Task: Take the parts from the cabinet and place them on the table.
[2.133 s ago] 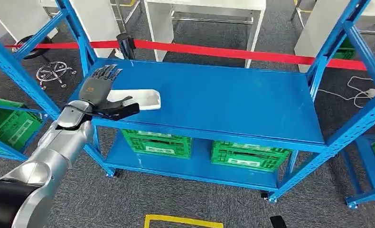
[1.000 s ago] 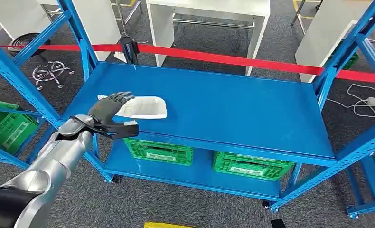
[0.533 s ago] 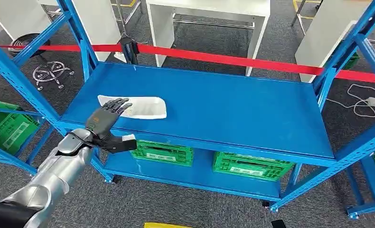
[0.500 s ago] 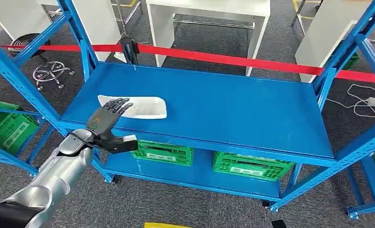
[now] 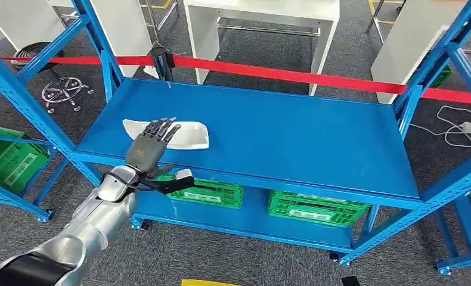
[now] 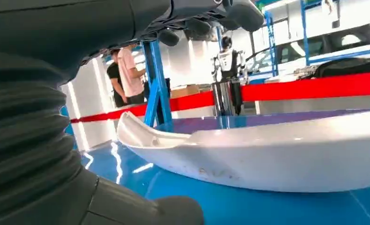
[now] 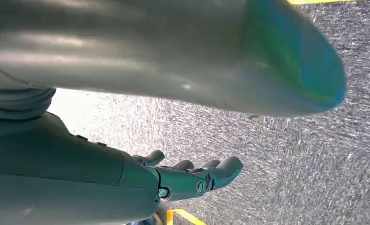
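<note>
A: Reaching stage, by the look of it. Left hand (image 5: 151,149) hovering over the front edge of the blue shelf (image 5: 293,131), fingers spread and pointing at the white part (image 5: 182,134), thumb stuck out sideways below the edge. Nothing held

B: And the right hand (image 7: 192,178)?

A: Hanging over grey carpet, fingers loosely curled, holding nothing

B: Next move?

A: Probably pushing forward, settling fingers over the part's near side and closing around it, then lifting clear without scraping the shelf

B: The part itself?

A: Long, shallow, glossy white shell lying flat near the shelf's front left corner, one end tapering to an upturned tip; faint scuffs along the lower side in the left wrist view
</note>
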Robot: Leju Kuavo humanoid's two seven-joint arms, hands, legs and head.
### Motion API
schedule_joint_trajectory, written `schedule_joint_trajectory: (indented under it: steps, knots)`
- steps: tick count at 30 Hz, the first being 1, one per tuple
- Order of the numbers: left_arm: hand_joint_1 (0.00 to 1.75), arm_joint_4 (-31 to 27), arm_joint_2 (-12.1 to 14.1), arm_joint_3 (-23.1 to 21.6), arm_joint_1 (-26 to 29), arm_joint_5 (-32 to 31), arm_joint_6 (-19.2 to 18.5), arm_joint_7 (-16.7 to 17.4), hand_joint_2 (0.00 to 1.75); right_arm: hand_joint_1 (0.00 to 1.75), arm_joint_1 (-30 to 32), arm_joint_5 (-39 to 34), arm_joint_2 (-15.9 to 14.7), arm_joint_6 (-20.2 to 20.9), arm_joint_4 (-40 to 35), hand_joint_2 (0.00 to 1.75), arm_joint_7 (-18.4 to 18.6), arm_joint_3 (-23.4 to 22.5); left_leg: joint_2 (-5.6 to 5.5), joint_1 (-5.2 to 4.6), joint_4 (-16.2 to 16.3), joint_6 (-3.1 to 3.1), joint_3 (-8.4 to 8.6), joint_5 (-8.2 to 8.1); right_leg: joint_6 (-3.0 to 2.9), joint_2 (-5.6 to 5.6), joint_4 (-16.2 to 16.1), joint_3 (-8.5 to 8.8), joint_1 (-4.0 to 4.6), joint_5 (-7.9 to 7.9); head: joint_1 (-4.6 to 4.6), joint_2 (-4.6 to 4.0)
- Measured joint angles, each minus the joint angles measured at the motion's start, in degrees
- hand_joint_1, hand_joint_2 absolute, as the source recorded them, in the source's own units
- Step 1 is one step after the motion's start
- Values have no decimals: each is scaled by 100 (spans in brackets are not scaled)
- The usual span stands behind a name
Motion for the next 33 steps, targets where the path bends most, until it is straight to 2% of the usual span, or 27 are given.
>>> schedule_joint_trajectory:
  steps: [4, 14, 21, 33]
  knots:
    - [0, 68, -116, 0, -25, -28, -317, 207, 175, 0, -2, 74, 0, 57, 0, 0, -9, -2, 3, 0, 0, 0, 0, 0, 0, 2, 0, 0, 0, 0, 0, 0]
    - [0, 186, -214, 0, -159, -2, -690, 563, 175, 0, -14, 131, 0, 87, 0, 0, 11, 0, 1, 0, 0, 0, 1, 0, 0, 1, 0, 2, 0, 0, 0, 0]
    - [0, 302, -369, 0, -396, -81, -778, 1029, 175, 0, -25, 124, 9, 85, 0, 0, 26, -9, 0, 0, 0, 0, 1, 0, 0, 1, 0, 5, 0, 0, 0, 0]
    - [0, 426, -492, 0, -585, -81, -988, 1239, 175, 0, -24, 140, 42, 79, 0, 0, 35, -24, 1, 0, 0, 0, 2, 0, 0, 1, 0, 7, 1, 0, 0, 0]
